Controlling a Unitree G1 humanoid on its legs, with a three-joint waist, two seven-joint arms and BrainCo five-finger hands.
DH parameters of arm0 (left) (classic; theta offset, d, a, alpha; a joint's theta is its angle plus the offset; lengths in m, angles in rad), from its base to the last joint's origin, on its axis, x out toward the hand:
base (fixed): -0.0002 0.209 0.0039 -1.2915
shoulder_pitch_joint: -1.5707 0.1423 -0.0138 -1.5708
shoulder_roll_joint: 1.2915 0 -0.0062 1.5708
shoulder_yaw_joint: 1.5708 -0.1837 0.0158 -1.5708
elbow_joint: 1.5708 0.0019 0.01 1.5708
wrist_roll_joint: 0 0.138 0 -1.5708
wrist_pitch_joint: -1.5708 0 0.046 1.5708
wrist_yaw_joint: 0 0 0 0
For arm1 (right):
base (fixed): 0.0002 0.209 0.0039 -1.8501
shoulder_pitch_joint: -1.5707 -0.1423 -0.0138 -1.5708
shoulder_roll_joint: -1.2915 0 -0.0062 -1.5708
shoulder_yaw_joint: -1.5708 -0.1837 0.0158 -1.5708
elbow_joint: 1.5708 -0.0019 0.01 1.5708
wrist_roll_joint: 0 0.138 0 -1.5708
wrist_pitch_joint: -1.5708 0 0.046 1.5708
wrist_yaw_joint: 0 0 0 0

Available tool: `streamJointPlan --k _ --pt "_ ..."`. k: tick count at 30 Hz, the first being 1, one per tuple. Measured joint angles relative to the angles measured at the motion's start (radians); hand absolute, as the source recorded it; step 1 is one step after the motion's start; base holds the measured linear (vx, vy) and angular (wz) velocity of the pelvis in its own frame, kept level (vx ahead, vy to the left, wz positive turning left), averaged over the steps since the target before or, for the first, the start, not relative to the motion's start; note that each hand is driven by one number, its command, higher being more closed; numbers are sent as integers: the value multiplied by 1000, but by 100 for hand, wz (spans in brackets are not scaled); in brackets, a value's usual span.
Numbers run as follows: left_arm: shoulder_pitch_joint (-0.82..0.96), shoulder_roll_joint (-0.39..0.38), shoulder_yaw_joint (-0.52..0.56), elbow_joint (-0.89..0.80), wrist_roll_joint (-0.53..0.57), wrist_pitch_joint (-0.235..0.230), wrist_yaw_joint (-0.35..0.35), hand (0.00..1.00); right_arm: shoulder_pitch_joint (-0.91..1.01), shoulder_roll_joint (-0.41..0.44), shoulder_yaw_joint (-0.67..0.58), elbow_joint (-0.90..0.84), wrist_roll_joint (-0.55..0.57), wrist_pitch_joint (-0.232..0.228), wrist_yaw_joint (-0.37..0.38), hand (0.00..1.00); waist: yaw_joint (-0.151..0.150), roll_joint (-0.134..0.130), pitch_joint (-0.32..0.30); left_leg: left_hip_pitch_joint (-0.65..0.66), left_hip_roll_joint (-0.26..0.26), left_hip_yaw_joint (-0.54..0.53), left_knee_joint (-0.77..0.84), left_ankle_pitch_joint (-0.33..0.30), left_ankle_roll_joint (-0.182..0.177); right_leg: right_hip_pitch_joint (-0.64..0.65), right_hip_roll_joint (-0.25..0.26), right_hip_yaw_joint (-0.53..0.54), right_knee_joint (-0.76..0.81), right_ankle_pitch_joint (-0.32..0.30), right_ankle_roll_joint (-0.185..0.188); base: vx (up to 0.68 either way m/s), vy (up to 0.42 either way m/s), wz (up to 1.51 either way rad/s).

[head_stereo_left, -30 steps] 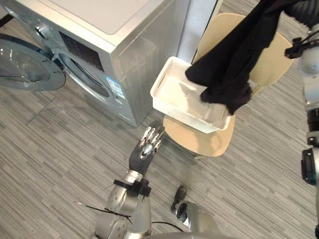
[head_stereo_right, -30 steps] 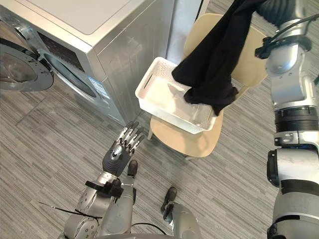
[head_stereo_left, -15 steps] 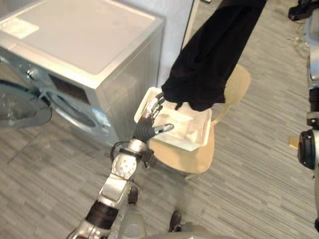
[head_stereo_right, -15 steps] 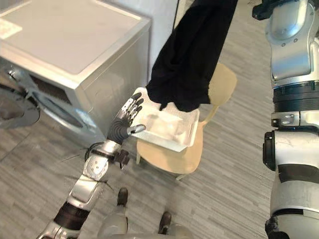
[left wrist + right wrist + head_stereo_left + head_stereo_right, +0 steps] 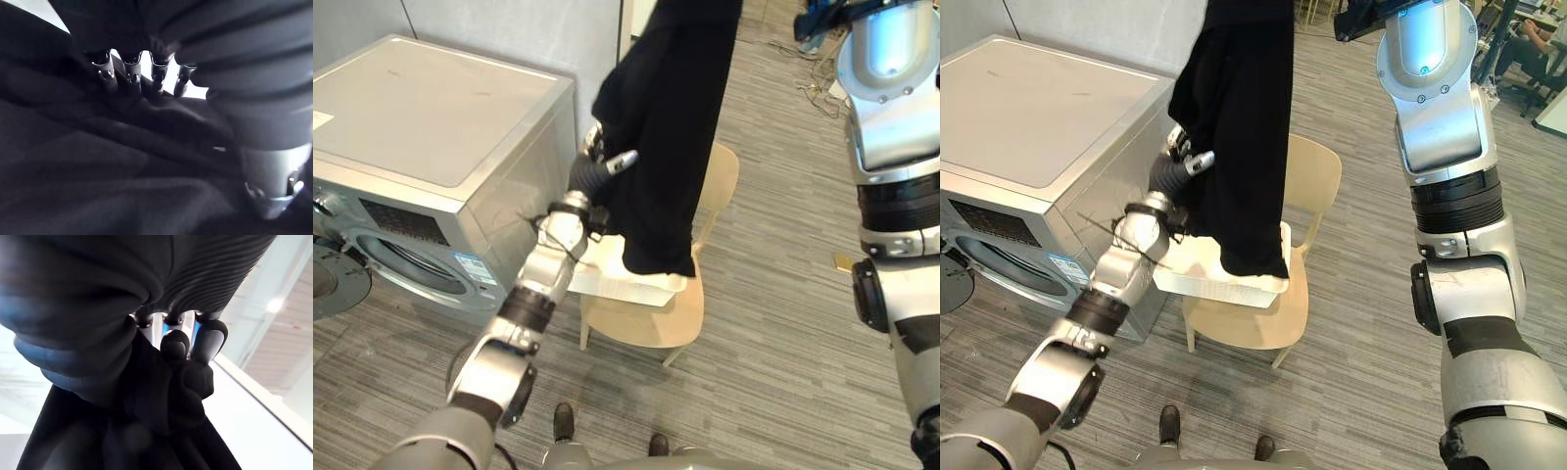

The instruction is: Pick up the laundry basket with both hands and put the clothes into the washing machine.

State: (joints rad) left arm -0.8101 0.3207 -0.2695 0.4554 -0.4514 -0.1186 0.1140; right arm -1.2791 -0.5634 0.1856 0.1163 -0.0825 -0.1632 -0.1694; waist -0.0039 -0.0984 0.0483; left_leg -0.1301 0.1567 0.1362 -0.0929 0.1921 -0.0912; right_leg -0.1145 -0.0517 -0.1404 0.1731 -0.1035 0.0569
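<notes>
Limply, a long black cloth garment [image 5: 671,147] hangs from the right hand [image 5: 176,345], clenched on its top; the left hand [image 5: 595,168] touches its edge, fingers straight.

Right hand [image 5: 176,343] high, fingers clenched; left hand [image 5: 594,170] outstretched, fingers straight.

The washing machine [image 5: 431,147] stands at my left, its door [image 5: 328,284] swung open at the front. Just right of it is a chair [image 5: 646,321] with the laundry basket [image 5: 1195,279] on its seat. A garment [image 5: 671,127] hangs over the basket from my right hand [image 5: 188,350], fingers curled round it. My left hand [image 5: 592,171] rests, fingers straight, against its left edge.
</notes>
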Motion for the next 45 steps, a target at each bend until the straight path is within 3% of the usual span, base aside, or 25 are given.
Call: streamJointPlan --k 7,8,14,25,26,39,45 --pt "-121 57 -46 68 -120 -9 -9 0 1 32 70 -124 43 -69 50 100 -10 19 -21 -11 -2 -1 0 0 0 -11 -1 1 7 0 0 27 1 -1" --pt "-122 58 -53 71 -159 -12 -23 100 2 46 76 -134 46 -78 66 100 -10 25 -26 -11 -2 -1 0 0 0 -10 -1 3 6 0 0 0 0 0" --pt "-151 58 -99 125 -286 -18 -42 100 46 56 107 -170 74 -103 83 100 -11 46 -40 -10 0 -1 0 0 0 -11 0 5 8 0 0 0 0 0" --pt "-155 62 -123 127 -304 -19 -57 100 68 90 108 -182 30 -105 76 100 -15 50 -42 -6 -1 0 0 0 0 -14 -1 6 3 0 0 0 0 0" --pt "-155 62 -123 127 -301 -19 -59 100 76 90 108 -182 30 -105 76 0 -15 50 -42 -6 -1 0 0 0 0 -14 -1 6 2 0 0 0 0 0" --pt "-153 69 -99 115 -164 -19 -20 100 172 79 73 -182 11 -79 76 0 -12 62 -50 -6 -2 -1 0 0 0 -11 -1 6 3 0 0 0 0 0" --pt "-125 118 46 72 -135 -23 2 100 263 29 -18 -184 11 -59 77 0 -10 62 -50 -5 -2 -1 0 -1 0 -11 -1 6 0 0 1 0 0 0"
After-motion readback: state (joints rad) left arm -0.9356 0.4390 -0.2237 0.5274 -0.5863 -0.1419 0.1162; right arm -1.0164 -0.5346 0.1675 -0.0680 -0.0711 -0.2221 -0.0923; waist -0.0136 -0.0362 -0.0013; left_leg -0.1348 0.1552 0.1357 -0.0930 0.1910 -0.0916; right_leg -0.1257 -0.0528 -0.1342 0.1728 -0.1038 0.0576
